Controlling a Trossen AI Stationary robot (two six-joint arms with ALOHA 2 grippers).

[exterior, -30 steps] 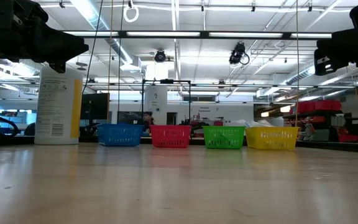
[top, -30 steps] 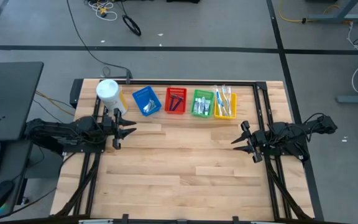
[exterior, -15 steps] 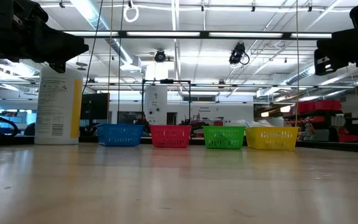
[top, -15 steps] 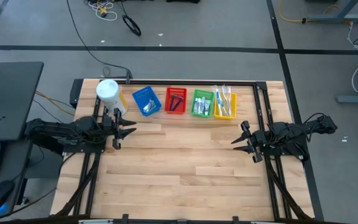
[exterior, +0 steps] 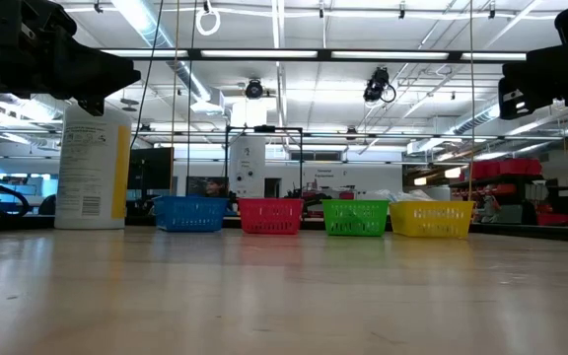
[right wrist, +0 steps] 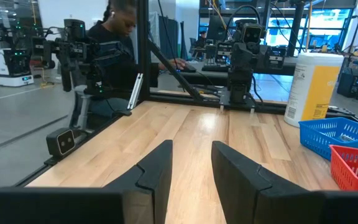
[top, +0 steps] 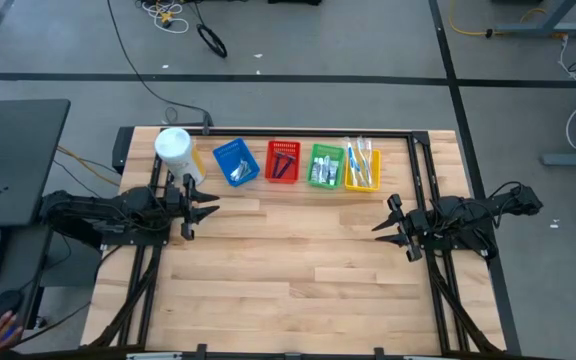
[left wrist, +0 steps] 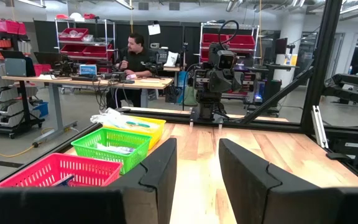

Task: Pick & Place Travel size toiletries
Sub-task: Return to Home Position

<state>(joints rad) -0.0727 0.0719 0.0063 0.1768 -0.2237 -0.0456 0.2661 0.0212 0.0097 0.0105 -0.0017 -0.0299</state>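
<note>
The toiletries lie sorted in four small baskets along the table's far edge: silver tubes in the blue basket point(top: 235, 162), dark razors in the red basket point(top: 282, 162), white tubes in the green basket point(top: 325, 166), toothbrushes in the yellow basket point(top: 362, 166). My left gripper point(top: 210, 207) hovers open above the table's left side, pointing right, empty. My right gripper point(top: 380, 225) hovers open above the right side, pointing left, empty. Each wrist view shows its own fingers point(left wrist: 194, 171) point(right wrist: 191, 165) apart, with bare table between them.
A large white canister point(top: 174, 150) with a yellow label stands at the far left corner, beside the blue basket. Bare wooden tabletop point(top: 298, 260) spreads across the middle and near side. A person sits at a desk point(left wrist: 132, 53) beyond the table; another person point(right wrist: 114, 43) sits nearby.
</note>
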